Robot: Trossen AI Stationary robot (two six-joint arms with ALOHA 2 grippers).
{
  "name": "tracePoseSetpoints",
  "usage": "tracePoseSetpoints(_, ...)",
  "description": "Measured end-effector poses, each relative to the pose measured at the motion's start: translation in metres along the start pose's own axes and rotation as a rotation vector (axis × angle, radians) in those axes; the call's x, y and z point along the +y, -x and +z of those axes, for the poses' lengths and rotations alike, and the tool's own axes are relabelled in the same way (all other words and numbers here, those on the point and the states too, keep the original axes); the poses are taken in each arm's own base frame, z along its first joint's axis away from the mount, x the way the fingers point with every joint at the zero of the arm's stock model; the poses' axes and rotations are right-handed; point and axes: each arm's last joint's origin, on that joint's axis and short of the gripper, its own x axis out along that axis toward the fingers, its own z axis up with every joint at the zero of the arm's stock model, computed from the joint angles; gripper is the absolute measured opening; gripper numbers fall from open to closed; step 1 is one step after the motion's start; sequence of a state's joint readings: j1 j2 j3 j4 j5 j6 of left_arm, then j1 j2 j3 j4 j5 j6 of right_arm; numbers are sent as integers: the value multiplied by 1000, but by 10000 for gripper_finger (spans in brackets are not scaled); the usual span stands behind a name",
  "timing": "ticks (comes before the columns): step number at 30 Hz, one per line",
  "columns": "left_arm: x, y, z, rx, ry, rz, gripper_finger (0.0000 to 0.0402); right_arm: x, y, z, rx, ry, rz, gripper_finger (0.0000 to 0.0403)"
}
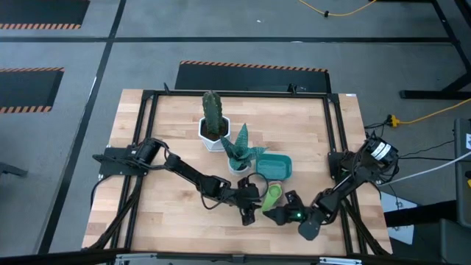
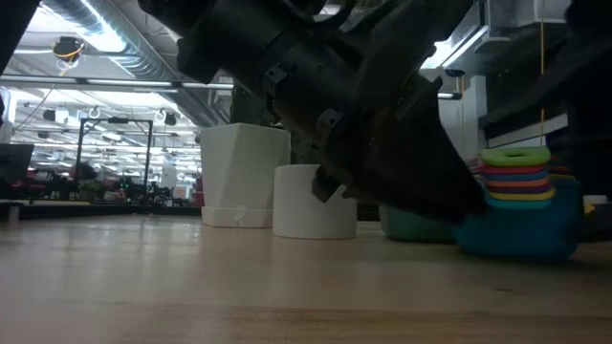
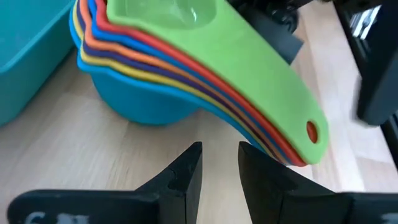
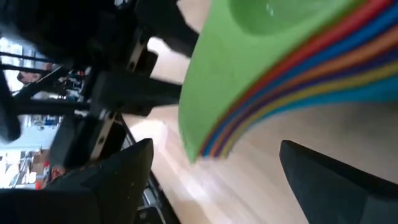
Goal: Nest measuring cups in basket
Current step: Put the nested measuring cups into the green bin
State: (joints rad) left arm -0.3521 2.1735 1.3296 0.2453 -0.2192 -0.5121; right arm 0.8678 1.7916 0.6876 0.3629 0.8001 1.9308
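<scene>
**Nested cup stack on table beside basket, both grippers at its handles**

1. Measuring cups. The measuring cups sit nested in one stack, green on top, then red, orange, yellow and blue layers, with a large blue bowl at the bottom. The stack rests on the wooden table, not in the basket. In the low view the stack stands upright on the tabletop, its coloured rims level.

2. Basket. The teal basket lies at 12 o'clock from the stack, just beside it. In the left wrist view a corner of the basket shows next to the blue bottom bowl. The pictures do not settle whether the two touch.

3. Left gripper. The left gripper lies at 8 o'clock from the stack, near it. In the left wrist view its fingers stand a little apart with a narrow gap and nothing between them. The stacked handles end just ahead of the tips.

4. Right gripper. The right gripper lies at 5 o'clock from the stack. In the right wrist view its fingers are spread wide, and the handle ends sit between them, untouched.

5. Other items. A white hexagonal pot with a cactus and a small white pot with a spiky green plant stand at 10 to 11 o'clock from the basket.
</scene>
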Motion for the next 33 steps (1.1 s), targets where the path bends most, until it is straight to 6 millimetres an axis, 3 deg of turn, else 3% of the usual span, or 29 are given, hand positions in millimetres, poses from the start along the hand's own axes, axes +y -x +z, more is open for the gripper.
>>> tracePoseSetpoints(16,-5,0,8,-81,22,-47,97,6,-15,17,-86,-19,6,353)
tracePoseSetpoints(33,-5,1,10,-100,35,-57,97,10,-18,20,-131,33,30,353)
